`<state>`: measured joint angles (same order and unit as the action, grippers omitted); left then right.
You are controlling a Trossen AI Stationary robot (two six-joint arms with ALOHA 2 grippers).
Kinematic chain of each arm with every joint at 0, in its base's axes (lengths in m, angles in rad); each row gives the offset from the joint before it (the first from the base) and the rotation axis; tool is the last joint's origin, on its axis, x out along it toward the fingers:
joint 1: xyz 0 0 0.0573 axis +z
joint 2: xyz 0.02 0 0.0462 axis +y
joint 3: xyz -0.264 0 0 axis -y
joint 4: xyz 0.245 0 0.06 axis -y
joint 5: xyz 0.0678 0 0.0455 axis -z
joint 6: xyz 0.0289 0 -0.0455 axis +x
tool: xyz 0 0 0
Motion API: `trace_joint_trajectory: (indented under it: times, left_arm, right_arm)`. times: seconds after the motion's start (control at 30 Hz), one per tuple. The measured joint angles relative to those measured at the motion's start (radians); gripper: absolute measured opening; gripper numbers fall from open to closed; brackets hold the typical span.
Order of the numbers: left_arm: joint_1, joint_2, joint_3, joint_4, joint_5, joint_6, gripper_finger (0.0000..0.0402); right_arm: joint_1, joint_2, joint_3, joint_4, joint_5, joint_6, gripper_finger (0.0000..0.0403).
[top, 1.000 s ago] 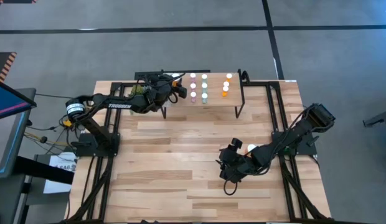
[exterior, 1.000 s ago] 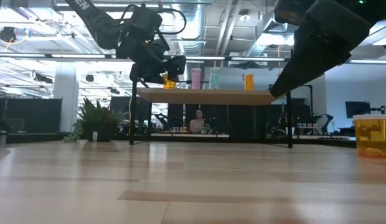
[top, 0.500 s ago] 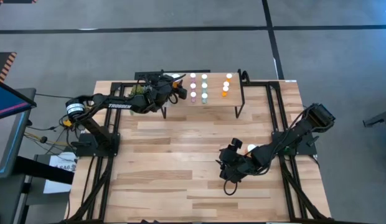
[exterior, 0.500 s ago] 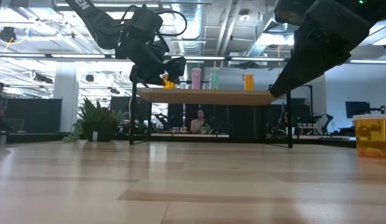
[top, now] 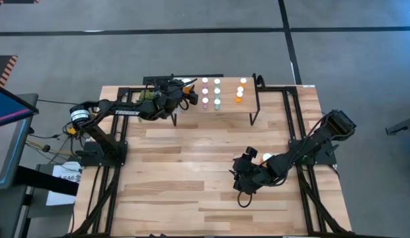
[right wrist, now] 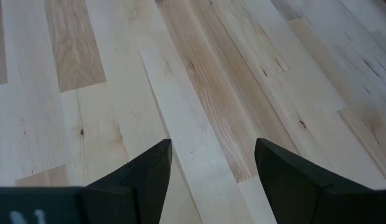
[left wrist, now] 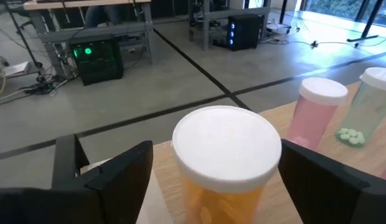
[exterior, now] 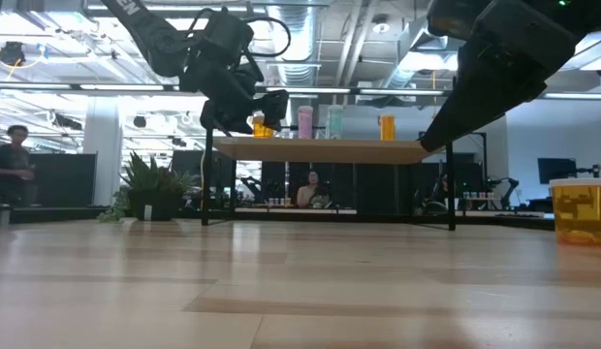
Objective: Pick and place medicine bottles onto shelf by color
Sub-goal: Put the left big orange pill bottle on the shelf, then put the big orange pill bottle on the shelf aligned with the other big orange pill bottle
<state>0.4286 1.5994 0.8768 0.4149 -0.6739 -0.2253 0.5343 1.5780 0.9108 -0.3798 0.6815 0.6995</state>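
Medicine bottles stand in rows on the shelf at the far side of the table. An orange bottle with a white cap sits upright at the shelf's left end, between the fingers of the left gripper. The jaws stand apart, with a gap showing on each side of the cap, so the bottle is not clamped. Just beyond it are a pink bottle and a teal bottle, and more orange bottles stand nearer the shelf's right end. A small plant is beside the shelf's left legs. The right gripper hangs low over bare wood near the table's front right, jaws apart and holding nothing, with a large orange bottle standing close by. People sit in the room behind.
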Motion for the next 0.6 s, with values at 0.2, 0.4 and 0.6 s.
trace_joint_trajectory:
  times: [0.2,0.4,0.6]
  left_arm:
    - [-0.003,-0.020,0.009,-0.006,0.003,0.003,0.0323]
    - [-0.016,-0.067,0.011,-0.007,-0.022,0.041,0.0323]
    - [-0.038,-0.118,0.011,-0.008,-0.026,0.051,0.0323]
  right_arm:
    - [0.000,0.000,0.000,0.000,0.000,0.000,0.0254]
    - [0.000,0.000,0.000,0.000,0.000,0.000,0.0254]
    - [0.000,0.000,0.000,0.000,0.000,0.000,0.0254]
